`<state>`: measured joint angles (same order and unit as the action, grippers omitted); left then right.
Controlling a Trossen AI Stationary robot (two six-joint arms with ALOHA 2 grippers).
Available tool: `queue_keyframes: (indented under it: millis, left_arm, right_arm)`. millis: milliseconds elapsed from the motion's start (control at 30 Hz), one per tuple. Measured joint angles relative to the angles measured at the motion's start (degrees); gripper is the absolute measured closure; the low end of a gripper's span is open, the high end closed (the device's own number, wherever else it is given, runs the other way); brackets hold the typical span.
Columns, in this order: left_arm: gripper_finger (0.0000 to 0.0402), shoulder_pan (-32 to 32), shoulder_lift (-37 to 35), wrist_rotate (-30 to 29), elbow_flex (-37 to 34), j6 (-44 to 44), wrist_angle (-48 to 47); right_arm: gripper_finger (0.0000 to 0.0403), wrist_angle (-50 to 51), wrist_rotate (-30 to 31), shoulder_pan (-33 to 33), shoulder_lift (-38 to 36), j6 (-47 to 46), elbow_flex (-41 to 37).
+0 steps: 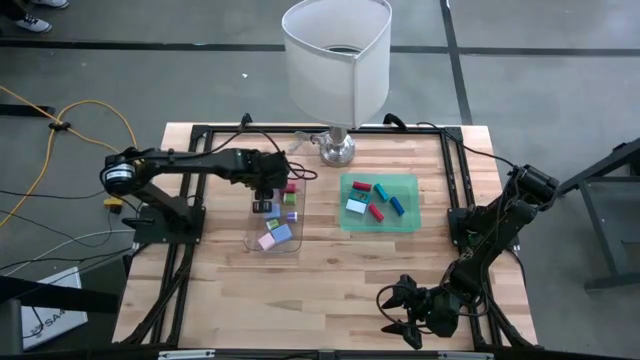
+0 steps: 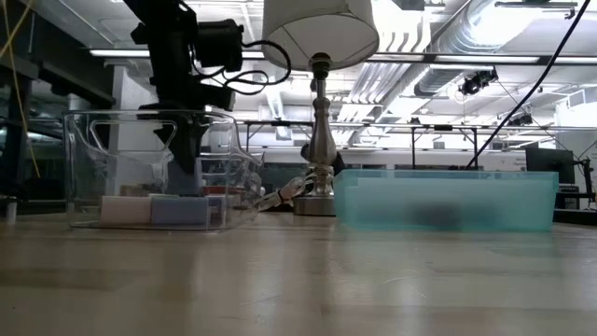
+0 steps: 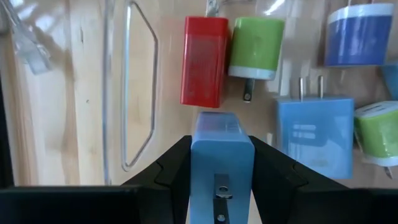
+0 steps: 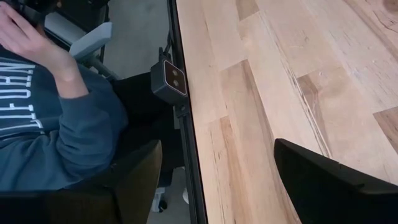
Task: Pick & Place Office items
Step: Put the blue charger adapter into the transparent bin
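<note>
I am clamping my left hand (image 3: 221, 163) on a pale blue block (image 3: 222, 149), my two dark fingers (image 3: 171, 165) pressing its sides. I am holding it over the clear tray (image 1: 300, 215), near the tray's 12 o'clock end in the high view.

Just past the held block, a red block (image 3: 203, 61) is lying in the tray with a green-and-white plug piece (image 3: 255, 48) touching its side. Beside those are sitting a larger pale blue plug piece (image 3: 316, 134), a blue-and-white piece (image 3: 359, 34) and another green piece (image 3: 377, 138). More of the office items (image 1: 274, 236) are lying toward the tray's 6 o'clock end.

At 3 o'clock from the clear tray, the green tray (image 1: 410, 224) is carrying red, blue and teal pieces (image 1: 378, 210). A lamp (image 1: 337, 60) is standing at 12 o'clock between the two trays.

My right hand (image 1: 400, 312) is waiting near the bench (image 1: 340, 290) edge at 5 o'clock, fingers spread apart and holding nothing. Beyond that edge, a person in a blue-grey sweatshirt (image 4: 53, 118) is sitting.
</note>
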<state>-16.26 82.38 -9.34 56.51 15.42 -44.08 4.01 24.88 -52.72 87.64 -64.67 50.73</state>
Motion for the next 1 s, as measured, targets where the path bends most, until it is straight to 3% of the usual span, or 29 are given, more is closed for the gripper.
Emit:
queue_keyframes:
  millis: [700, 1000]
  left_arm:
    - [0.0274, -1.0, 1.8, 1.0, 0.0, -0.5, 0.0]
    - [0.0234, -1.0, 1.8, 1.6, 0.0, -0.5, 0.0]
  right_arm:
    - [0.0105, 0.0, 0.0, 0.0, 0.0, 0.0, 0.0]
    - [0.0105, 0.0, 0.0, 0.0, 0.0, 0.0, 0.0]
